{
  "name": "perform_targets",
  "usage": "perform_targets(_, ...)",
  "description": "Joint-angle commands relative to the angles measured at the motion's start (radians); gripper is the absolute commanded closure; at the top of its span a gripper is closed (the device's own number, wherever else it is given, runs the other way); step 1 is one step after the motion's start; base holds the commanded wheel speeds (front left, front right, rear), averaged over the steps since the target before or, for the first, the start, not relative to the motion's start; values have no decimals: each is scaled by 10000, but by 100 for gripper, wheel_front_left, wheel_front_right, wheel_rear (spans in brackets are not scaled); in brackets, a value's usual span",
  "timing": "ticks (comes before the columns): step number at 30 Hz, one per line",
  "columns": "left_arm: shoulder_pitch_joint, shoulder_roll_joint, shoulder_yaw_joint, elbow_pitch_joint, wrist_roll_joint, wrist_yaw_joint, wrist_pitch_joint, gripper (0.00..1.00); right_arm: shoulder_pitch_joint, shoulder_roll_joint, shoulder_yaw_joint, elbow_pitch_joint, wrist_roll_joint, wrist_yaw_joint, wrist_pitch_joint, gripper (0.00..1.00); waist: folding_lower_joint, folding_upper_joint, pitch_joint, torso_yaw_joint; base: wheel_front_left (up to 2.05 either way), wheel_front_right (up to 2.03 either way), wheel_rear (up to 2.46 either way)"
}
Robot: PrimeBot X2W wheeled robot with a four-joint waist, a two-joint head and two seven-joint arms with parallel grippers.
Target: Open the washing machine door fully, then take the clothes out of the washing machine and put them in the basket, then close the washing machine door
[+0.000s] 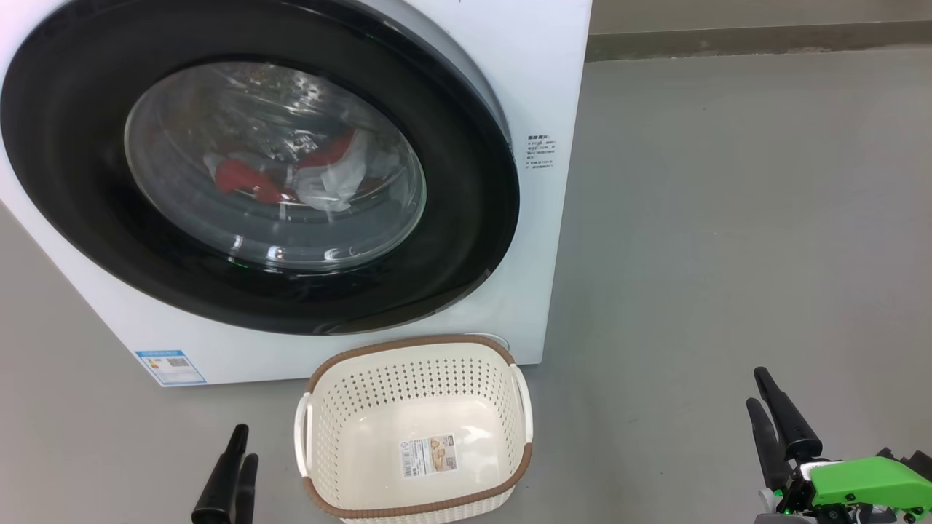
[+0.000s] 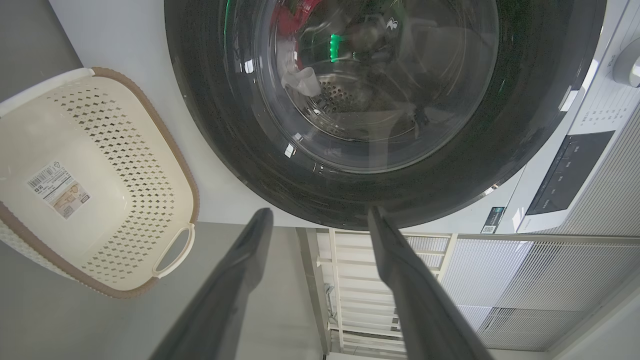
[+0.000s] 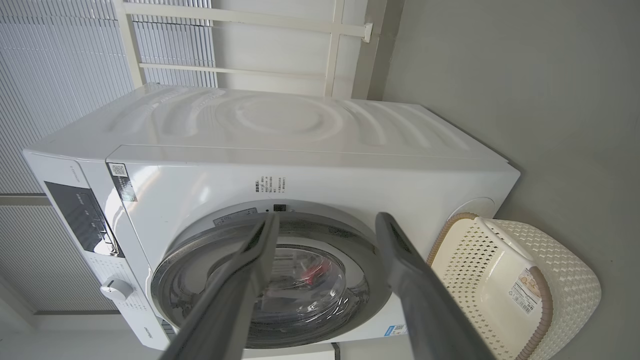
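Scene had 1 white front-load washing machine (image 1: 553,87) w/ 1 black-rimmed round glass door (image 1: 466,218), 1 cream perforated plastic basket (image 1: 408,342) & 2 dark-fingered grippers: left gripper (image 1: 245,445), right gripper (image 1: 757,388).

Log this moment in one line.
door not fully open | clothes inside | basket empty | left gripper open | right gripper open

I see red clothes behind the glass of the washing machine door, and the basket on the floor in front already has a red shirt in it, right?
Not quite. The basket holds no shirt; only a paper label lies on its bottom, as the head view shows. The red clothes are indeed behind the glass of the washing machine door.
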Motion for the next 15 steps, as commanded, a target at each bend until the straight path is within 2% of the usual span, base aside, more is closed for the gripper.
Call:
perform_targets(1,-247,98,7,-317,84,0,-112,0,-238,-99,21,-302,-74,2,-87,0,18,-1,-10,5,0,0,0)
perform_targets(6,-197,104,-30,-437,389,0,-260,0,-156,-165,123,-366,-320,2,-252,0,1,-1,2,9,0,0,0)
perform_targets(15,-145,113,-71,-651,1297,0,-526,0,-86,-247,225,-448,-1137,3,-520,0,-1,-1,37,-4,0,0,0)
